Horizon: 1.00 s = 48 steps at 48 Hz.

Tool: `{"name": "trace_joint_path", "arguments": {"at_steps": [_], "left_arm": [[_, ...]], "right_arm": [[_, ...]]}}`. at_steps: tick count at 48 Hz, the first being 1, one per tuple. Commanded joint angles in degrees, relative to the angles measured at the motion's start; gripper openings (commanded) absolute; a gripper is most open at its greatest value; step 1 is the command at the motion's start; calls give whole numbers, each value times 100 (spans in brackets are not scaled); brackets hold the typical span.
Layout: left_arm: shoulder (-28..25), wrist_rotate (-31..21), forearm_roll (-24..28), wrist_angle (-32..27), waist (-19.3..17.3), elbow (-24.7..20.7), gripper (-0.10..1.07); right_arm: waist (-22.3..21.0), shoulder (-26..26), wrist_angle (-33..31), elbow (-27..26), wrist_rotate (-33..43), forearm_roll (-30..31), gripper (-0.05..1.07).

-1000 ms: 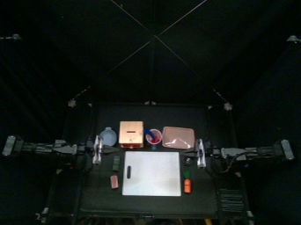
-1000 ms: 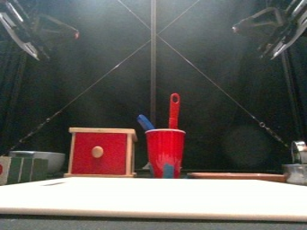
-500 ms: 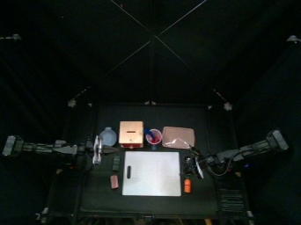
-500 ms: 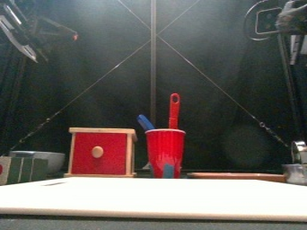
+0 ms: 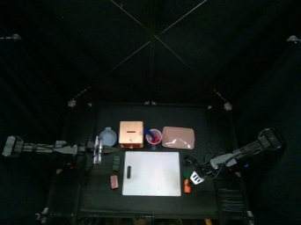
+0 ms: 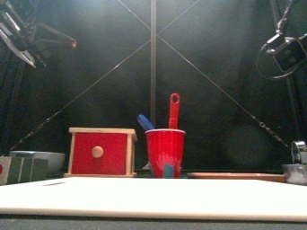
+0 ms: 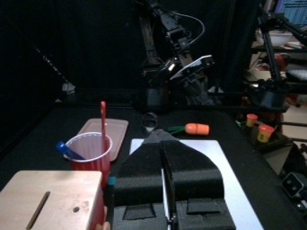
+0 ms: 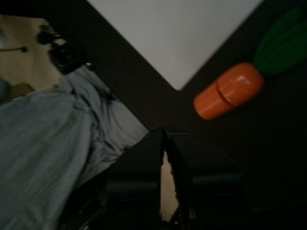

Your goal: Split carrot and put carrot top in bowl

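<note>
- Black curtains at the back, left and right; small black table [image 5: 94, 198] in the middle of the top view.
- One white board [image 5: 153, 173] lies flat at the table's front centre.
- One carrot [image 5: 187, 185] lies on the table just beside the board's right edge: orange body with the carrot top [image 8: 282, 40] at one end. From the top view I cannot tell whether the two pieces are joined. Right wrist view shows orange and green pieces end to end, with the board's corner close by.
- One red cup [image 6: 166, 153] behind the board, holding one red-handled utensil [image 6: 174, 110] and one blue one [image 6: 145, 122].
- One wooden box with a red front [image 6: 100, 152], left of the cup.
- One pinkish tray [image 5: 178, 135] at the back right.
- One small reddish block [image 5: 114, 181] beside the board's left edge.
- Left gripper [image 7: 167, 162]: jaws pressed together, nothing between them; arm rests at the table's left side.
- Right gripper [image 5: 198, 177]: above the table's right side, close to the carrot; contact cannot be judged. Jaws show in the right wrist view with only a narrow gap; whether they are parted or closed I cannot tell. Nothing seen held.
</note>
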State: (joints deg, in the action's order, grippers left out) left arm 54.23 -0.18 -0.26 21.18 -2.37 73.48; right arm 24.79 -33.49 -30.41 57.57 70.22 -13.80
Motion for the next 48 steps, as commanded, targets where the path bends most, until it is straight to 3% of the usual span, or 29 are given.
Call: {"name": "trace_joint_path", "arguments": {"at_steps": [1, 16, 26, 34, 48], "left_arm": [[-35, 9, 0, 62, -79, -53, -3], [-35, 9, -9, 53, -202, 35, -3], [-35, 9, -9, 44, -264, 79, -3], [-35, 9, -9, 35, -308, 105, -3], [-35, 9, -35, 26, -360, 123, -3]], "right_arm": [[123, 132, -62, -185, 510, 334, 56], [519, 967, -853, -589, 2865, 2013, 76], [958, 1591, -1573, -1090, 4008, 2751, 89], [1134, 1986, -2021, -1318, 4412, 2883, 97], [1090, 2470, -2101, -1362, 4746, 2698, 97]]}}
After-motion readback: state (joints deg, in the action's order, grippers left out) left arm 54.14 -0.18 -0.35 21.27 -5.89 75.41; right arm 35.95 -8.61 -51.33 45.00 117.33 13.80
